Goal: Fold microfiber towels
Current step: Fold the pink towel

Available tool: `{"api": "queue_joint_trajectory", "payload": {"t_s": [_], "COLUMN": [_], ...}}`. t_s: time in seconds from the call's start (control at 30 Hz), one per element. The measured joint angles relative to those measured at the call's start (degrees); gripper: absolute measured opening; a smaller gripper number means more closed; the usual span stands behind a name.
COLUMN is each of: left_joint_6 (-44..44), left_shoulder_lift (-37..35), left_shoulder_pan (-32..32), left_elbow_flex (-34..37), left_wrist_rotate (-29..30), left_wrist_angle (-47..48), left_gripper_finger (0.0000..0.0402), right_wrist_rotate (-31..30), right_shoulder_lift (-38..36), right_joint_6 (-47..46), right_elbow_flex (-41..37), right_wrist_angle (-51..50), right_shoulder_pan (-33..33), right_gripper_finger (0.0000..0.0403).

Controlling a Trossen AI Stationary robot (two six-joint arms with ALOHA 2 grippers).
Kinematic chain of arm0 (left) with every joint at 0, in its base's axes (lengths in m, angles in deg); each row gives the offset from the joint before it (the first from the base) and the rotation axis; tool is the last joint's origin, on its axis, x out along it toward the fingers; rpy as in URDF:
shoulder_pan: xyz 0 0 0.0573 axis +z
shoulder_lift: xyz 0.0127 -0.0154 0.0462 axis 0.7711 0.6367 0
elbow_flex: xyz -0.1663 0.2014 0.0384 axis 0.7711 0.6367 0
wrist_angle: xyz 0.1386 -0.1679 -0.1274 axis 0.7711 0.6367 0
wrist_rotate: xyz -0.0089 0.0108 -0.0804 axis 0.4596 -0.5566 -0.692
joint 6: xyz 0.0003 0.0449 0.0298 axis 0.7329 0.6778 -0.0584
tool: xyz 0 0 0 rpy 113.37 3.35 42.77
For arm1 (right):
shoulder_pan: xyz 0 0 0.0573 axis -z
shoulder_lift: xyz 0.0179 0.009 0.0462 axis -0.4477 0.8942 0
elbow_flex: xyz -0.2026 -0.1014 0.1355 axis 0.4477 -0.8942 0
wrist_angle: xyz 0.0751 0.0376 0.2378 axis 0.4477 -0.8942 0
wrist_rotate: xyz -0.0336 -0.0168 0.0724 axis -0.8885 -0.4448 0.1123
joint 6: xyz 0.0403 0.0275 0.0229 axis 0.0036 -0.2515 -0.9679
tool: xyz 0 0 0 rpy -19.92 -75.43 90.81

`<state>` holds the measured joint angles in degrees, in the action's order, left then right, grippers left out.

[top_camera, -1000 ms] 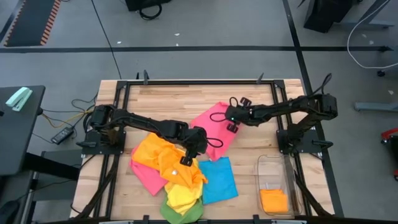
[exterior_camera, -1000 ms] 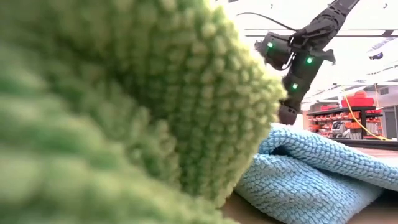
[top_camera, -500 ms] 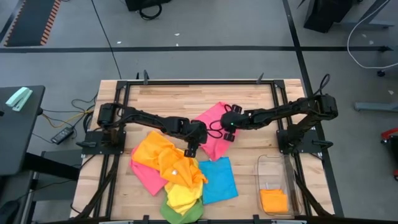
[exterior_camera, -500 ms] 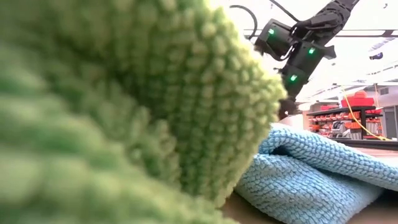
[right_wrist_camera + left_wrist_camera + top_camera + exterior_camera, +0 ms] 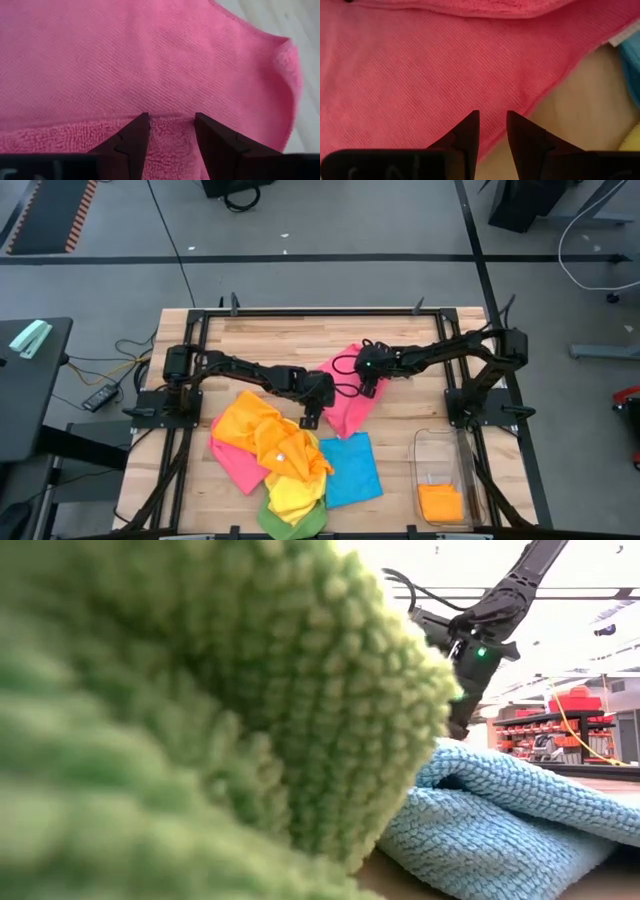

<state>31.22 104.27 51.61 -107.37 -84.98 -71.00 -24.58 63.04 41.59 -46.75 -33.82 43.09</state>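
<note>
Pink towel (image 5: 345, 392) lies on the counter (image 5: 270, 340) just beside the towel pile (image 5: 275, 465), both end effectors, left (image 5: 492, 117) and right (image 5: 170, 120), fingers apart astride its edges gripping nothing, so closing may pinch one layer or slip, skewing the fold.

Both arms are dark, slender, multi-jointed links with looped black cables near the wrists. Each gripper ends in two dark wedge-shaped fingers (image 5: 465, 135). A green light (image 5: 481, 652) glows on one wrist housing.
</note>
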Motion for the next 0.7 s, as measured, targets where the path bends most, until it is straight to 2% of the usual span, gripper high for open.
{"api": "queue_joint_trajectory", "payload": {"t_s": [0.1, 0.2, 0.47, 0.7], "left_joint_6": [-0.01, 0.0, 0.22, 0.28], "left_shoulder_lift": [0.0, 0.0, 0.0, 0.0], "left_shoulder_pan": [-0.05, -0.23, -0.27, -0.2], "left_elbow_flex": [0.0, 0.0, 0.0, 0.0], "left_wrist_rotate": [0.02, 0.02, 0.0, 0.0], "left_wrist_angle": [0.41, 1.02, 1.07, 1.38], "left_gripper_finger": [0.0103, 0.0103, 0.0099, 0.0098], "right_wrist_rotate": [-0.04, -0.15, 0.44, 1.12], "right_shoulder_lift": [0.05, -1.18, -2.52, -6.69], "right_joint_6": [-0.43, 0.3, 0.77, 0.69], "right_elbow_flex": [0.06, -0.2, -0.23, -0.23], "right_wrist_angle": [-0.07, -1.27, -3.09, -4.96], "right_shoulder_pan": [-0.36, -1.18, -1.64, -1.64], "right_gripper_finger": [0.0166, 0.0146, 0.005, 0.004]}}
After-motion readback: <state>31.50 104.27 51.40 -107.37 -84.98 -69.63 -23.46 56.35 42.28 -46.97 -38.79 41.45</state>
